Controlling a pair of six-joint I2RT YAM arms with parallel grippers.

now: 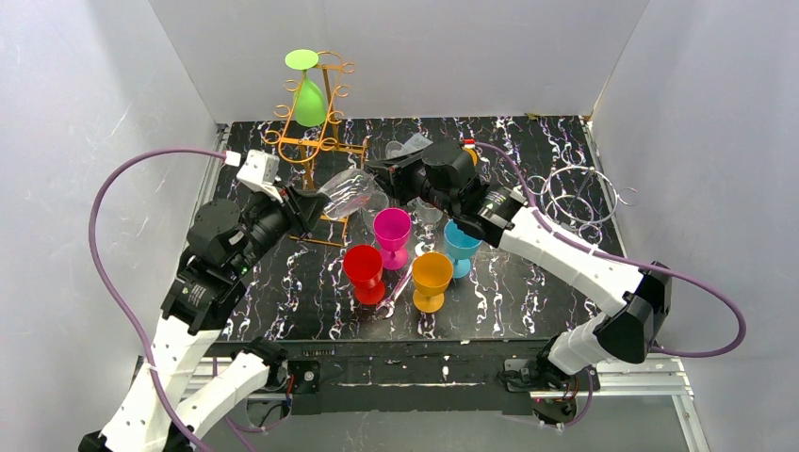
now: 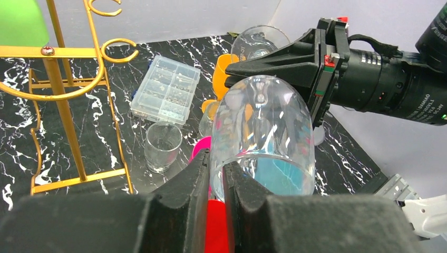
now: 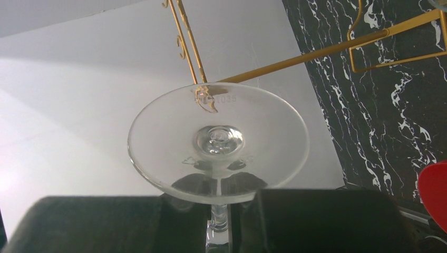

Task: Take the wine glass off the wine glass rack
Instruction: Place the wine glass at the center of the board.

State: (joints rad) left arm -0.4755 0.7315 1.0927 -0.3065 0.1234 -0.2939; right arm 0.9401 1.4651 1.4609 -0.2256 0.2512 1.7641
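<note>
A clear wine glass (image 1: 353, 193) lies on its side in the air beside the gold wine glass rack (image 1: 316, 141), held between both arms. My left gripper (image 2: 216, 168) is shut on the rim of its bowl (image 2: 263, 126), one finger inside and one outside. My right gripper (image 3: 220, 216) is shut on the stem just below the round foot (image 3: 219, 139). In the left wrist view the right gripper (image 2: 274, 68) sits at the far end of the bowl. A green wine glass (image 1: 309, 99) hangs upside down on the rack.
Red (image 1: 364, 268), magenta (image 1: 392, 231), orange (image 1: 432, 278) and blue (image 1: 461, 247) goblets stand on the marbled table under and in front of the held glass. A clear compartment box (image 2: 166, 89) and a small tumbler (image 2: 162, 145) sit near the rack. Wire rings (image 1: 579, 193) lie at the right.
</note>
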